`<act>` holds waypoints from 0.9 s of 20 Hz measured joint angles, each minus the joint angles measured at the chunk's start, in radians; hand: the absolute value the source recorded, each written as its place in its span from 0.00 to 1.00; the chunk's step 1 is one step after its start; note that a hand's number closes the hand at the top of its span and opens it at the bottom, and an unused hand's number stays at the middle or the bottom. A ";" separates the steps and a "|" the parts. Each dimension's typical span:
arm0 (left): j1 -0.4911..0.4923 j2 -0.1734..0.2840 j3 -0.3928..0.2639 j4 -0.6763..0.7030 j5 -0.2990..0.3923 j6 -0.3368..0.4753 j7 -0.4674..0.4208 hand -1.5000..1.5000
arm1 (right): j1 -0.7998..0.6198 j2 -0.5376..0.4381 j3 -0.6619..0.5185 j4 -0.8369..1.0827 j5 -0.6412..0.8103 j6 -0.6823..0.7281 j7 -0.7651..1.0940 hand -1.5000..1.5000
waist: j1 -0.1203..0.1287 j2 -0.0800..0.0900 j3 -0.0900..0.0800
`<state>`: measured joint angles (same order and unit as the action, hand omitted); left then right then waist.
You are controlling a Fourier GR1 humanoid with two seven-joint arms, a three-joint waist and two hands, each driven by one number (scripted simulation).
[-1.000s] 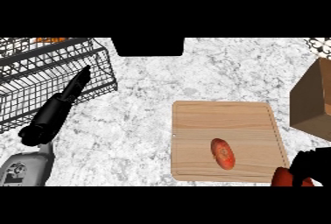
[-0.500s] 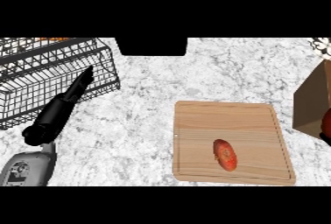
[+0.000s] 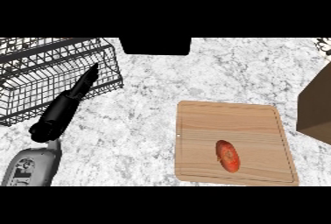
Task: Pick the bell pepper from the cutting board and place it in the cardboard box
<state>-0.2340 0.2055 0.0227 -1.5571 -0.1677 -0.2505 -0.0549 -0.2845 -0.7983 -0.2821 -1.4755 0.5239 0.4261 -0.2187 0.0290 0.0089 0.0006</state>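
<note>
**Kid:** Marble counter [image 3: 149, 122] all over! At the bottom right, a reddish, potato-like thing lies on the cutting board [image 3: 226, 127].

**Pal:** Left hand [image 3: 65, 107], at the left, has straight fingers, holding nothing. No right hand shows.

**Kid:** What could go wrong?

**Pal:** Pepper may roll when released. Cardboard box [image 3: 317, 105] pokes in at the right edge; wire rack [image 3: 39, 74] upper left.

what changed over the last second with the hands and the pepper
The right hand, seen a second ago at the lower right corner by the cutting board, has withdrawn out of view with the bell pepper. The reddish, potato-like thing lies on the board as before. The left hand stays open beside the wire rack.
</note>
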 measured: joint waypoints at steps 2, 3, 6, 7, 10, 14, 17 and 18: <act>-0.002 -0.004 -0.003 -0.004 -0.004 0.003 0.003 0.50 | -0.033 -0.033 0.026 0.101 0.027 0.021 -0.051 1.00 | 0.000 0.000 0.000; -0.004 -0.004 -0.002 -0.003 -0.004 0.003 0.003 0.50 | -0.056 -0.044 0.041 0.153 0.041 0.027 -0.078 1.00 | 0.000 0.000 0.000; -0.014 0.002 0.003 0.005 0.003 -0.010 0.003 0.50 | -0.099 -0.085 0.097 0.295 0.107 0.032 -0.161 1.00 | 0.005 0.002 0.000; -0.004 0.001 0.002 -0.005 0.002 -0.010 0.005 0.50 | -0.107 -0.099 0.112 0.340 0.129 0.032 -0.188 1.00 | 0.006 0.001 0.000; -0.011 0.005 0.007 -0.004 0.005 -0.014 0.004 0.50 | -0.153 -0.136 0.159 0.478 0.179 0.052 -0.284 0.00 | 0.009 0.002 0.001; -0.036 -0.003 0.012 0.024 0.002 -0.008 0.007 0.50 | -0.225 -0.150 0.205 0.607 0.203 0.062 -0.411 0.00 | 0.004 0.002 0.001; -0.031 0.000 0.013 0.015 0.001 -0.010 0.006 0.50 | -0.260 -0.130 0.193 0.670 0.165 0.034 -0.477 0.00 | 0.003 0.000 0.001; -0.027 -0.001 0.012 0.014 -0.003 -0.007 0.005 0.50 | -0.271 -0.116 0.174 0.679 0.130 0.033 -0.487 0.00 | 0.000 -0.001 0.002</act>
<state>-0.2609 0.2047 0.0342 -1.5434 -0.1703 -0.2574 -0.0497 -0.5558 -0.9141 -0.1084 -0.7962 0.6535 0.4593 -0.7062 0.0292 0.0078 0.0023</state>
